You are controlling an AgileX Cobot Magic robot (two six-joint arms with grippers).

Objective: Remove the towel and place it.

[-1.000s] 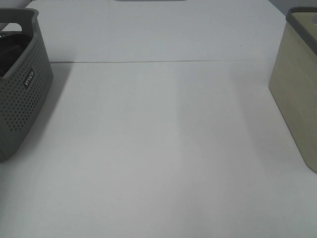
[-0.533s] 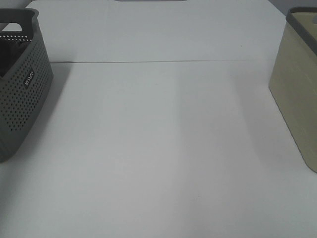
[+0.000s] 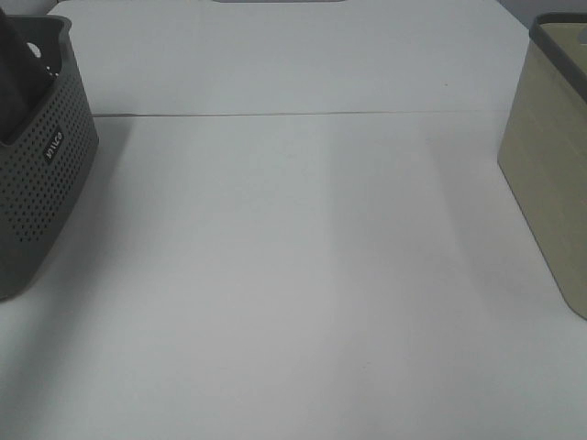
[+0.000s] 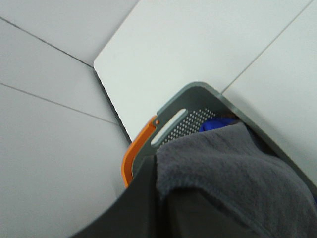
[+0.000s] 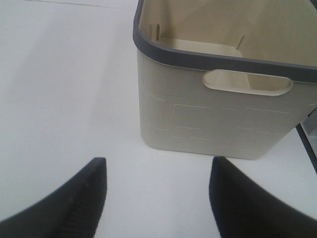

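Note:
The towel (image 4: pixel 233 168), dark charcoal terry, fills the near part of the left wrist view, bunched over my left gripper (image 4: pixel 158 213). The gripper is shut on it, and the cloth hides the fingertips. The towel hangs above the grey perforated basket (image 4: pixel 198 99). In the high view a dark strip of towel (image 3: pixel 20 82) rises out of that basket (image 3: pixel 46 183) at the left edge. My right gripper (image 5: pixel 156 198) is open and empty, well above the table in front of the beige basket (image 5: pixel 198 124).
A bit of blue cloth (image 4: pixel 218 124) shows inside the grey basket. An orange rim (image 4: pixel 136 148) sits just outside it. The beige basket (image 3: pixel 550 165) stands at the right edge, its inside bare. White table (image 3: pixel 293 257) stretches between the two baskets.
A dark strip of towel now stands up out of the grey basket, where half a second ago the bare perforated wall showed. The right side looks the same.

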